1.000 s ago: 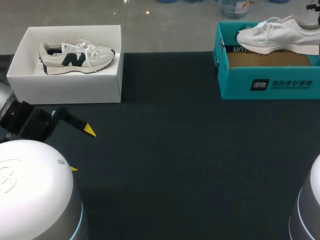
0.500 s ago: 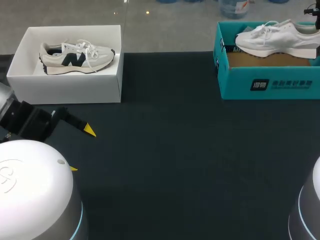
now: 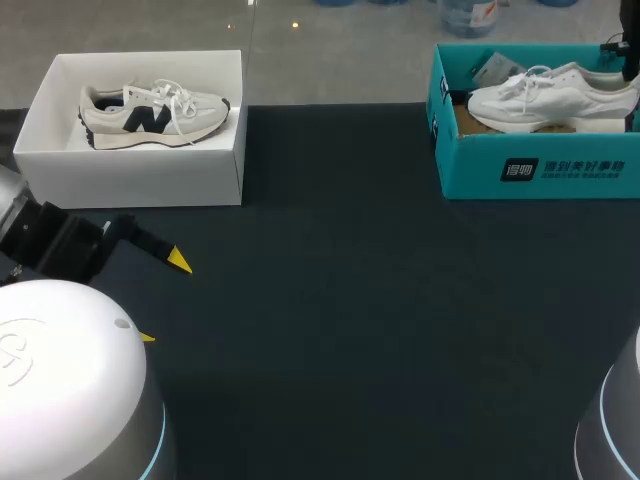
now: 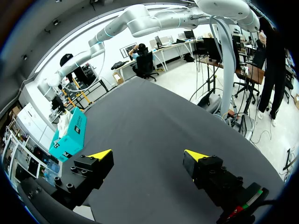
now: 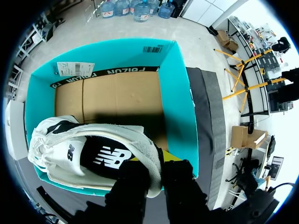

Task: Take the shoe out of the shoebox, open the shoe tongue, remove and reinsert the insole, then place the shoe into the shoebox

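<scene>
1. Fingers first: the right gripper [image 5: 155, 162] is clamped on the heel collar of the white lace-up sneaker [image 5: 70, 140], one black finger on each side of the padded rim. That is a firm pinch.
2. The sneaker is being lowered into the open teal cardboard shoebox [image 5: 184, 98], which stands at the far right corner of the black table [image 3: 350, 300]. Its toe points toward the table's left edge and its heel toward the right edge. The sole still hangs off the brown box floor.
3. Looking down the opening, the black insole [image 5: 100, 156] lies flat inside the shoe.
4. On progress, my read is that this grip fits the end of the job: the put-back nearly finished. The earlier pictures show the sneaker held higher. Only the rest of the lowering and the release are left.
5. The right arm [image 4: 154, 18] stretches across to that far corner, its wrist above the box and looking almost straight down.
6. The left gripper [image 4: 148, 154] is spread wide with nothing between its yellow tips. It hovers over bare table near the near left corner, with the left arm [image 3: 60, 380] folded back there.
7. At the far left corner, a white shoebox [image 3: 130, 175] holds a cream and navy sneaker [image 3: 150, 112].
</scene>
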